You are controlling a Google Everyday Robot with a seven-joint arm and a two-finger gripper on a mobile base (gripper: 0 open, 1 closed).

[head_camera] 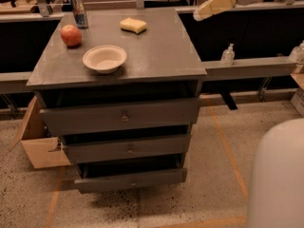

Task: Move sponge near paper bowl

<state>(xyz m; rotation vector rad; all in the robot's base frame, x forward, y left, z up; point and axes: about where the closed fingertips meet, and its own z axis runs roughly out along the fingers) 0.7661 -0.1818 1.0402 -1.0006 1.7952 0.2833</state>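
The pale yellow sponge (133,25) lies on the far part of the grey cabinet top (161,51). The off-white paper bowl (104,58) stands nearer the front, left of the middle, apart from the sponge. My gripper (213,6), a yellowish wedge-shaped tip on the white arm, hangs in the air at the upper right, beyond the cabinet's right edge and well to the right of the sponge. It holds nothing.
A red apple (71,35) and a drink can (79,11) stand at the far left of the top. A cardboard box (35,141) sits on the floor at the left. Small bottles (228,54) stand on the ledge to the right. The cabinet's lower drawers stand slightly open.
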